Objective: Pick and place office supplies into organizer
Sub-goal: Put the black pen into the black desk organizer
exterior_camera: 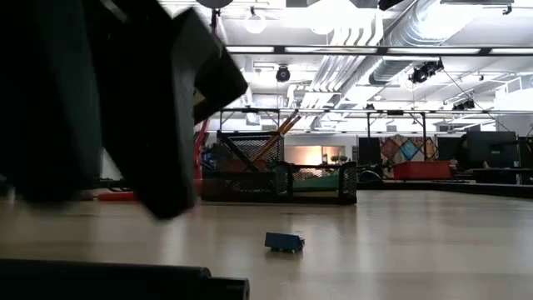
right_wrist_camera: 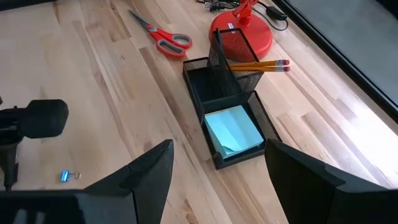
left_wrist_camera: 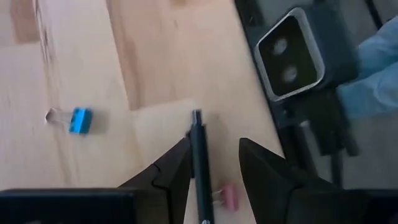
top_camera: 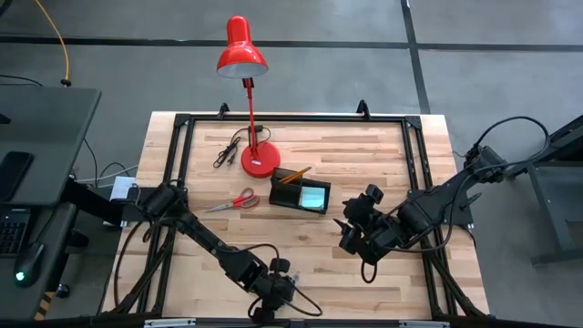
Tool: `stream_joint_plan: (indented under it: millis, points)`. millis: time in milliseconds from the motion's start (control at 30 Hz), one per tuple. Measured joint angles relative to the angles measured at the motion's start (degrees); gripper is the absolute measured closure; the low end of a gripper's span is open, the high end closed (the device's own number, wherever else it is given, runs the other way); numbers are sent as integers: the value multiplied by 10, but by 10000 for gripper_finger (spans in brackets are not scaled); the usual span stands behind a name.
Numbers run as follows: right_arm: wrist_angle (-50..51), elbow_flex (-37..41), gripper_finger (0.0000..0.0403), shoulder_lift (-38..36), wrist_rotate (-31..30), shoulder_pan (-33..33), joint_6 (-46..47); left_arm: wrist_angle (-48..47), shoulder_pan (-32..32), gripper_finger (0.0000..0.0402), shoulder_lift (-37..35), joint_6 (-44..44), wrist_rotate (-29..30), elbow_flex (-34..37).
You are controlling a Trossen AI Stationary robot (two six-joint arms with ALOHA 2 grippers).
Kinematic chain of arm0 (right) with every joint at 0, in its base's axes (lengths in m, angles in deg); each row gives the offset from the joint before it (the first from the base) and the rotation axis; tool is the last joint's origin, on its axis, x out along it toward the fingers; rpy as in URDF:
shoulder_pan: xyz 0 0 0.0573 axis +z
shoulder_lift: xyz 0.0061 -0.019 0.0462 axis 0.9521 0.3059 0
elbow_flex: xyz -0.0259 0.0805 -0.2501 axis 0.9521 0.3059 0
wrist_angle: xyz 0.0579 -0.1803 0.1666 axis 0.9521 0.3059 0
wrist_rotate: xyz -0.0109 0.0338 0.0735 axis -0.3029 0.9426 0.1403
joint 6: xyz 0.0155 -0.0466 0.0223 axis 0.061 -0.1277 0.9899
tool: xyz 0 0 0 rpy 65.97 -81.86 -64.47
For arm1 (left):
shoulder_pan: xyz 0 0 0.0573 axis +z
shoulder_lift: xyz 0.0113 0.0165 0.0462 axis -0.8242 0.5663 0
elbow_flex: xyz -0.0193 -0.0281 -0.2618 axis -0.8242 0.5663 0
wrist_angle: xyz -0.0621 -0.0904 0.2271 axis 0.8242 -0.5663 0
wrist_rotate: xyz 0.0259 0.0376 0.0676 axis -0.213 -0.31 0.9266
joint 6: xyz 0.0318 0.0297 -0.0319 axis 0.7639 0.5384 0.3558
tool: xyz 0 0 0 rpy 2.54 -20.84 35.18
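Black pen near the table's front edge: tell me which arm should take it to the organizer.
Left. The left gripper is open with the black pen between its fingers; the right gripper, also open, hovers near the organizer, away from the pen.

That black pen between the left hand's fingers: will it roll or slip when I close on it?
The pen looks slim, round and smooth, so it probably rolls if nudged. It lies lengthwise between the open left hand, so pads would likely catch it squarely. Being rigid, it shouldn't flex.

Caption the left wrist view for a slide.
Left gripper, fingers open, straddles a black pen on the wooden table, a blue binder clip and a pink clip nearby.
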Motion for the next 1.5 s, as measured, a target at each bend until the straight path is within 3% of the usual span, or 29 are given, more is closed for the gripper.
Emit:
stream_joint_plan:
  millis: [633, 800, 933, 1067, 1233, 1500]
  points:
    - [7, 0, 160, -1, 1, 0, -6, -33, -5, 282, 31, 15, 15, -3]
    - [10, 0, 160, -1, 5, 0, -11, -13, -4, 283, 59, 5, -29, -4]
    - [19, 0, 160, -1, 14, 0, -11, -6, -8, 311, 60, -4, -10, -5]
    - [24, 0, 160, -1, 11, 0, -11, -14, -8, 381, 53, 2, 0, -8]
    - [25, 0, 160, -1, 7, 0, -15, -22, 0, 384, 57, -2, -29, -12]
    - [22, 0, 160, -1, 1, 0, -14, -70, 2, 384, 35, -5, 14, -25]
